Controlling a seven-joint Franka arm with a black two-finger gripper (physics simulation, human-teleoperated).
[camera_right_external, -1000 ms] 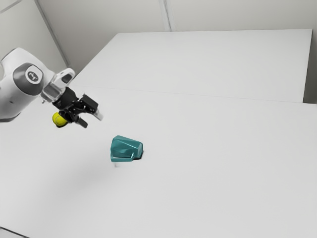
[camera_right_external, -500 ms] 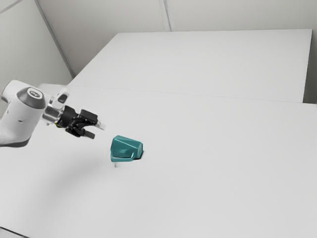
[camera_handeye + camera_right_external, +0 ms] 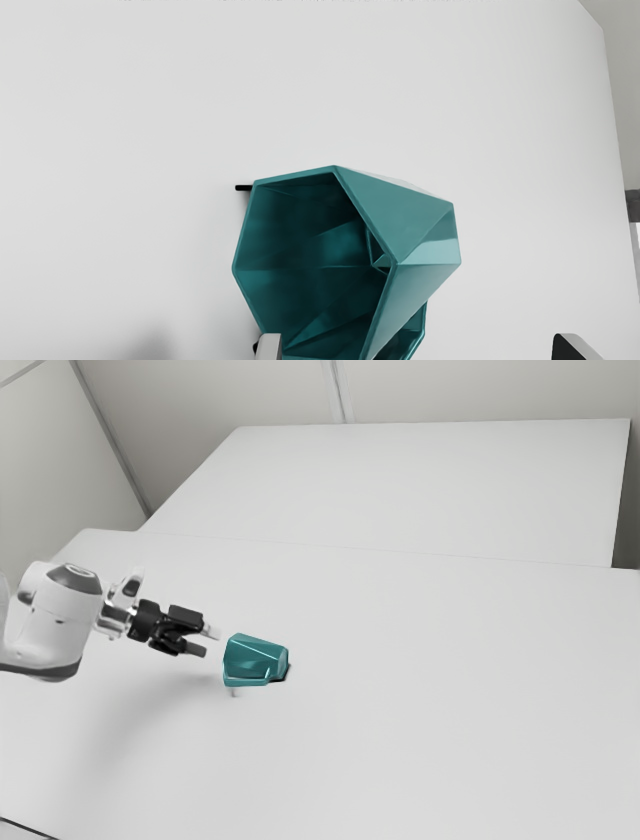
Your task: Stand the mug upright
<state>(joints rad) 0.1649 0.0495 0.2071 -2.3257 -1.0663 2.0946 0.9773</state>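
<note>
Fingers point(image 3: 270, 347) held wide, nothing gripped; teal mug point(image 3: 256, 658) laid on its side on the table point(image 3: 420, 740), near them, between three and four o'clock in the exterior view; long axis set roughly nine-to-three, mouth turned toward the fingers.

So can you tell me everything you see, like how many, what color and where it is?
mug: one, teal, lying on its side on the table, its open end toward the gripper
table: one, white, under the mug
black bits: two, small, beside the mug's rim; I can't tell what they are
line: one, dark, in the exterior view's lower left corner
walls: pale grey, beyond the table; how many, I can't tell
arm: one, white and grey, reaching in from the exterior view's left
gripper: one, black with pale tips, open, by the mug's open end
</note>
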